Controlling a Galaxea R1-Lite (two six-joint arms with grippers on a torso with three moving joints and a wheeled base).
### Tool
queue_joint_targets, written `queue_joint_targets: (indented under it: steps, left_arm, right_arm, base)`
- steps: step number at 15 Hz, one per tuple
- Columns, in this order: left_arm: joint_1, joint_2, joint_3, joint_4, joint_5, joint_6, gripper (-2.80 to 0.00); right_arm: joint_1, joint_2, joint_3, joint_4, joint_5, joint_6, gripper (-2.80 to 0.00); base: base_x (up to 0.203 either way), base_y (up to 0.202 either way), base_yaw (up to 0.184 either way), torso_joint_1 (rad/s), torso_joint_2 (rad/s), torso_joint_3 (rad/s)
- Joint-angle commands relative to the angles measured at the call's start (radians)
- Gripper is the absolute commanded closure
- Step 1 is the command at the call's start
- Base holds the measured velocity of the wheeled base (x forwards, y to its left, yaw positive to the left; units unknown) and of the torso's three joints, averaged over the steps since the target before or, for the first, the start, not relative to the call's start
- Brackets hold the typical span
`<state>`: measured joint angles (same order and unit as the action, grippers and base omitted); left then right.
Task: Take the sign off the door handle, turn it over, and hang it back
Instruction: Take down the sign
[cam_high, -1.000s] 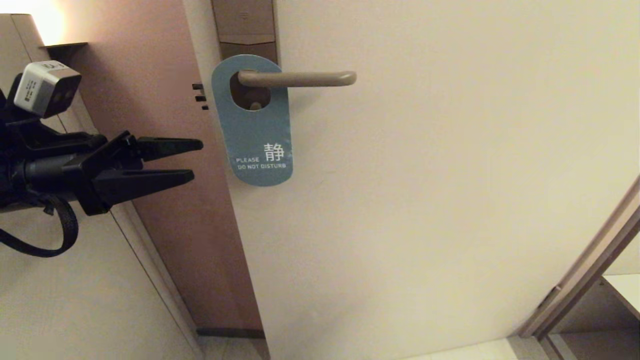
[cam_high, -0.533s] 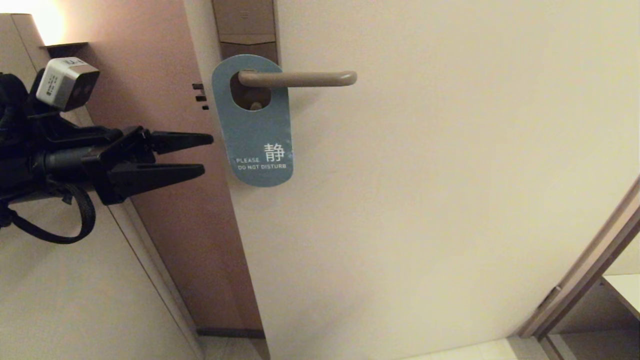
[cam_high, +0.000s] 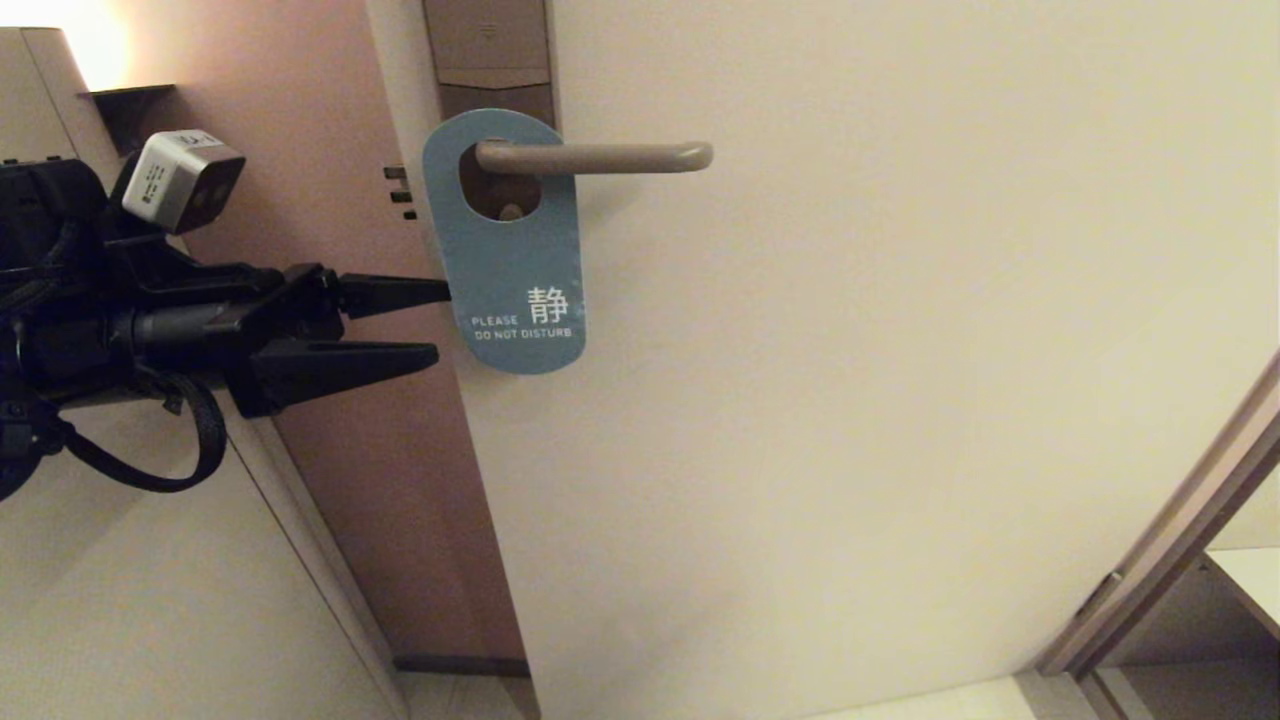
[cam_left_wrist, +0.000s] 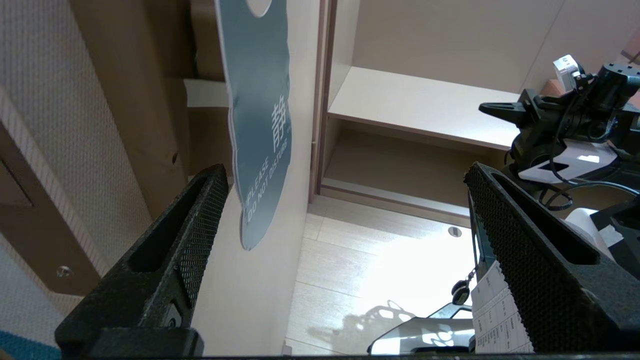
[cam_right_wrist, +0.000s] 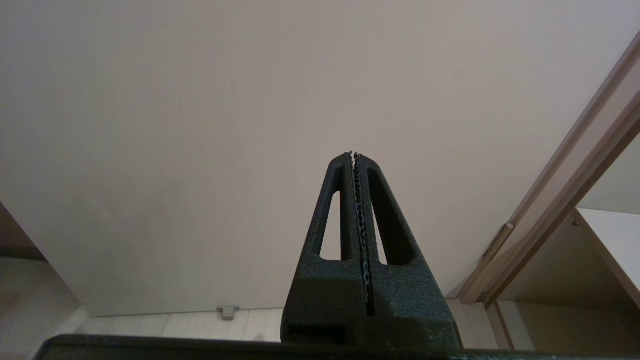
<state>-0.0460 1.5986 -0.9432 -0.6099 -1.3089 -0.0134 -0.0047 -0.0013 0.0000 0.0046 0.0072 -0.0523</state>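
The sign hangs blue side out, reading "PLEASE DO NOT DISTURB", with its oval hole over the door handle, a beige lever on a brown lock plate. My left gripper is open, just left of the sign's lower half, and its upper fingertip reaches the sign's left edge. In the left wrist view the sign hangs ahead in the gap between the two fingers of the open left gripper, close to the left one. My right gripper is shut and empty, low in front of the door.
The pale door fills most of the head view. Its brown edge and a wall lie behind my left arm. A door frame and shelf recess stand at the lower right. My right arm shows in the left wrist view.
My left gripper has moved right toward the sign, still open, and its upper fingertip now reaches the sign's left edge. The sign and handle have not moved.
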Motion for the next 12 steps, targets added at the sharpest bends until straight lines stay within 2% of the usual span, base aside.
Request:
queue_joint_targets:
  steps: [1, 12]
  left_arm:
    - [-0.005, 0.011, 0.000, -0.005, -0.007, 0.002, -2.80]
    - [-0.038, 0.009, -0.017, -0.005, -0.007, -0.002, -2.80]
  right_arm:
    - [0.000, 0.001, 0.000, 0.000, 0.000, -0.001, 0.00]
    - [0.000, 0.001, 0.000, 0.000, 0.000, -0.001, 0.00]
  base:
    - [0.000, 0.000, 0.000, 0.000, 0.00, 0.000]
    - [0.000, 0.000, 0.000, 0.000, 0.00, 0.000]
